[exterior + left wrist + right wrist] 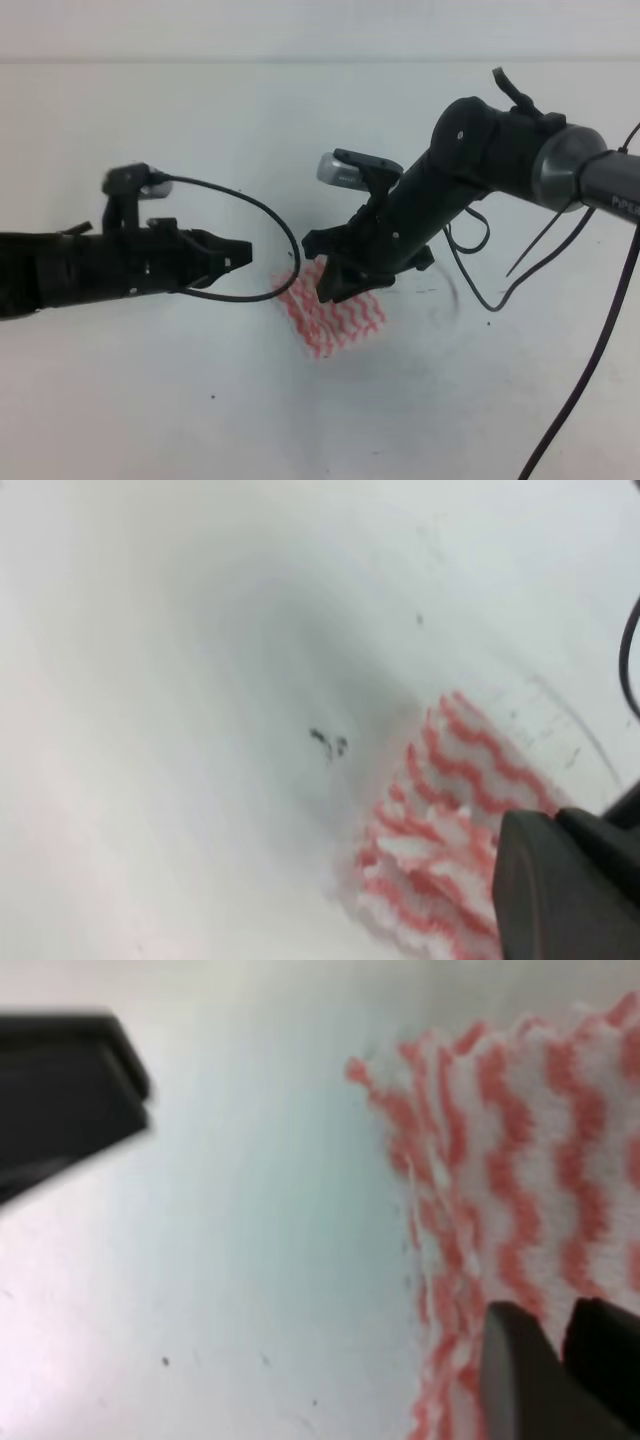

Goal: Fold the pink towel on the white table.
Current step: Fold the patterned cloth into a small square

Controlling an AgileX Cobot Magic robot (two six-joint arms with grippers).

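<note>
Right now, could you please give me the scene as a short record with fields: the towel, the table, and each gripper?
towel: pink towel, white with pink-red zigzag stripes, lying on the table
table: white table, plain, a few dark specks
left gripper: left gripper to the left of the towel, not touching it; open or shut cannot be told
right gripper: right gripper over the towel's upper right part; contact and jaw state cannot be told
</note>
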